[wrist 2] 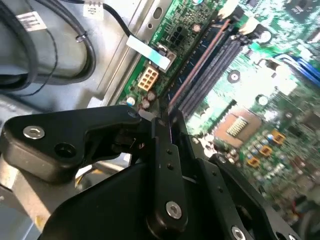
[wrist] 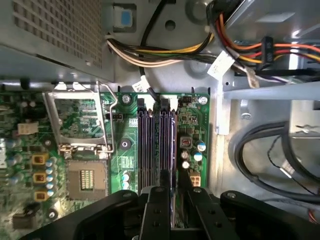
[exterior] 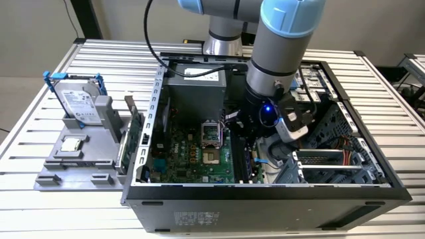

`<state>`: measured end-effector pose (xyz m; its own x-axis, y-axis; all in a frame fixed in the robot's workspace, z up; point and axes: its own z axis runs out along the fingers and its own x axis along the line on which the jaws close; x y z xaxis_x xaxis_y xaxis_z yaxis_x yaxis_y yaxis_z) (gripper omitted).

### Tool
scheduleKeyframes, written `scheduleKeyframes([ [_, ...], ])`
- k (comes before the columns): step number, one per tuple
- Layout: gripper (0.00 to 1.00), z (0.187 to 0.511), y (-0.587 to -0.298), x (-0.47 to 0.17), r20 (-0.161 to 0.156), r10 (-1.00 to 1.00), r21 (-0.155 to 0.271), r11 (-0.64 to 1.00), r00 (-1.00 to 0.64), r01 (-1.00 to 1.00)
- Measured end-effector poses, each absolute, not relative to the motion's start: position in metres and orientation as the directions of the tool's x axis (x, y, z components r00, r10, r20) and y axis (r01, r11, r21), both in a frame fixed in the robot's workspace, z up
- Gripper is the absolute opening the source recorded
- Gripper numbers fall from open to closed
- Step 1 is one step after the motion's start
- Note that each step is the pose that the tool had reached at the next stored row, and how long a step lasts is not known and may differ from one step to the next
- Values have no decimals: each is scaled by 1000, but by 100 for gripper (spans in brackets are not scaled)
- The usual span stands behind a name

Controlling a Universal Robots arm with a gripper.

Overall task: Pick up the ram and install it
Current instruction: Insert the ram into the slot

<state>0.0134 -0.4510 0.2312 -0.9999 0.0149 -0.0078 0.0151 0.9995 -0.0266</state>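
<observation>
End effector (wrist: 167,200) is open over motherboard (wrist: 125,150) slots (open case).

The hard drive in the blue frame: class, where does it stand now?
In the exterior view, the hard drive stands upright on the grey holder at the exterior view's left, outside the open computer case.

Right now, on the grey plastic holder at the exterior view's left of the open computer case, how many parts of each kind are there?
Silver hard drive in a blue frame: 1
Square silver processor chip: 1
Green circuit card standing on edge: 1
Total: 3
</observation>
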Motion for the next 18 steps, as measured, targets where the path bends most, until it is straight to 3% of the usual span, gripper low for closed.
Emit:
scheduleKeyframes([
  [7,100,248,-451,13,-8,15,-26,1000,-1000,15],
  [8,0,248,-451,13,-8,15,-26,1000,-1000,15],
  [18,0,248,-451,13,-8,15,-26,1000,-1000,15],
])
